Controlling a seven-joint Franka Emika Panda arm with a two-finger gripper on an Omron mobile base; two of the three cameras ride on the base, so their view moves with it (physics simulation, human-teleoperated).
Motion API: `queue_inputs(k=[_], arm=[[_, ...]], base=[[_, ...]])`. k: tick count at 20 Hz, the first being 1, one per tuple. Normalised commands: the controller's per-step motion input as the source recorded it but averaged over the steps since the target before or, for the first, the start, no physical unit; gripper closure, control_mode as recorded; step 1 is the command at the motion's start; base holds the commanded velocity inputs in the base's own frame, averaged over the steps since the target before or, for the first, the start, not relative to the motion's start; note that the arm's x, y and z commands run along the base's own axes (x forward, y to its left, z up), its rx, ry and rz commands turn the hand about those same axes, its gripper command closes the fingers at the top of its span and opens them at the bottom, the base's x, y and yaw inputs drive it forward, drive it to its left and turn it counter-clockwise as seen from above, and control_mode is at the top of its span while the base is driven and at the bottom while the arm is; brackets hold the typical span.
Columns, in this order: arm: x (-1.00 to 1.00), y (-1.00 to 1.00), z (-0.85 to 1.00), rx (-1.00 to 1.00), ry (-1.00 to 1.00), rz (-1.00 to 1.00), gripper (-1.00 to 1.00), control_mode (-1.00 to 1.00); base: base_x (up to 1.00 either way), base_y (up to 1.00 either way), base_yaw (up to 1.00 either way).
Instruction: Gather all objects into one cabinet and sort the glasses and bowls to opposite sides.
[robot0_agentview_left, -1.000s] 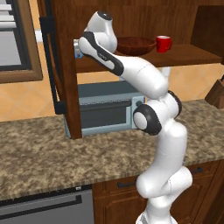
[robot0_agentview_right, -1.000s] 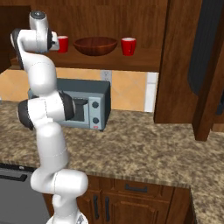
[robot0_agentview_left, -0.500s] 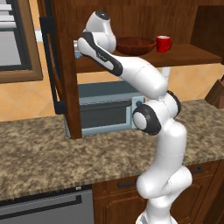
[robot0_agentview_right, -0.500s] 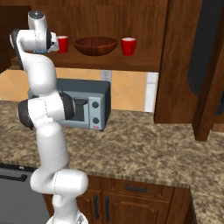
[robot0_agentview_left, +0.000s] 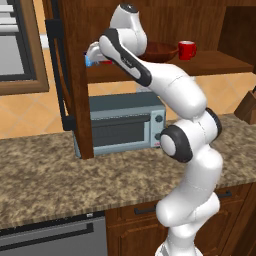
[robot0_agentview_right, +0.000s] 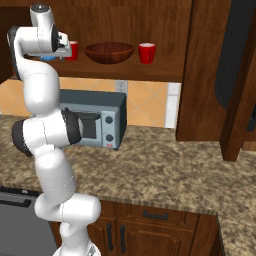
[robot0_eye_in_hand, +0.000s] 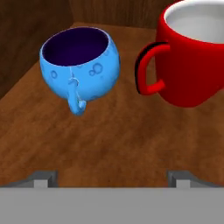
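Note:
My gripper (robot0_eye_in_hand: 112, 177) is open, its fingertips (robot0_eye_in_hand: 43, 177) spread wide with nothing between them. Just ahead of it on the cabinet shelf (robot0_eye_in_hand: 109, 135) stands the blue cup (robot0_eye_in_hand: 80, 65), upright with its handle toward me. A red mug (robot0_eye_in_hand: 192, 57) stands close beside the cup. From the base, the gripper (robot0_agentview_left: 92, 52) sits at the shelf's left end. The wooden bowl (robot0_agentview_right: 109, 51) rests mid-shelf between that red mug (robot0_agentview_right: 73, 50) and a second red mug (robot0_agentview_right: 146, 52). The bowl (robot0_agentview_left: 160, 50) and the second mug (robot0_agentview_left: 187, 50) lie right of my arm.
The open cabinet door (robot0_agentview_left: 70, 75) with its black handle (robot0_agentview_left: 59, 75) hangs left of the shelf. A grey toaster oven (robot0_agentview_left: 122, 122) stands on the granite counter (robot0_agentview_left: 45, 175) below. A knife block (robot0_agentview_left: 247, 107) is at the far right.
The jaws have gone from shut to wide open, letting go of the blue cup, which now stands free on the shelf. The arm has drawn back and up, away from the cup.

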Motion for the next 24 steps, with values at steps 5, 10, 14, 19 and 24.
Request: queue_inputs(k=[5, 10, 14, 19, 24], arm=[[-0.74, -0.65, 0.00, 0.03, -0.11, -0.03, -1.00, -1.00], [-0.42, -0.90, 0.02, 0.03, -0.06, 0.00, -1.00, -1.00], [-0.23, -1.00, 0.01, 0.00, -0.05, 0.00, -1.00, -1.00], [0.00, -1.00, 0.21, 0.01, -0.02, 0.00, -1.00, -1.00], [0.17, -0.98, 0.20, 0.00, 0.00, -0.09, -1.00, -1.00]], base=[[0.00, 0.00, 0.00], [0.00, 0.00, 0.00], [0.00, 0.00, 0.00], [0.00, 0.00, 0.00], [0.00, 0.00, 0.00]])
